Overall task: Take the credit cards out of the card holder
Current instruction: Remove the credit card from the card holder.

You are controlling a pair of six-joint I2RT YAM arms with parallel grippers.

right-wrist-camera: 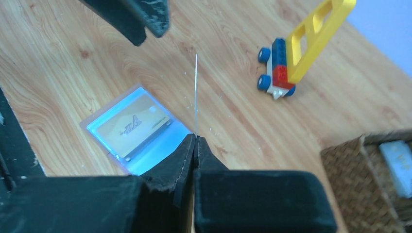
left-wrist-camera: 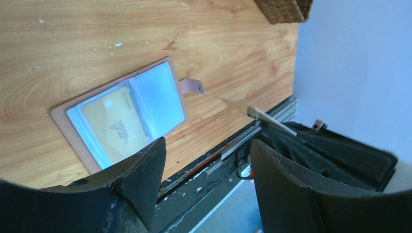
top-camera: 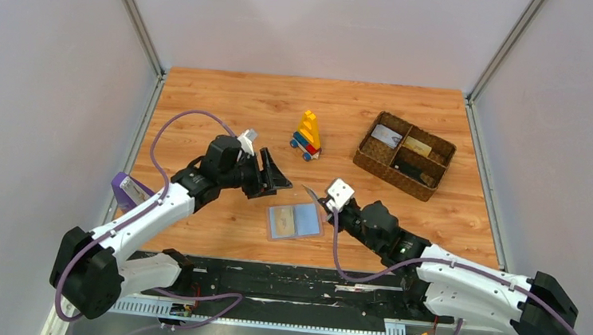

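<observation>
The card holder lies open on the desk, long axis running 3 to 9 o'clock. The right end effector pinches a credit card on edge, pointing toward 10 o'clock. The left end effector, spread wide and empty, hovers at the holder's 11 o'clock.

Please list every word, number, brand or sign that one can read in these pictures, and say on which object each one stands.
Nothing is readable.
Tan card in the card holder: a dark logo with a line of print, too blurred to read.
Cards in the basket: faint marks, too small to read.
Held card, nearly edge-on, and toy: no print visible.
</observation>
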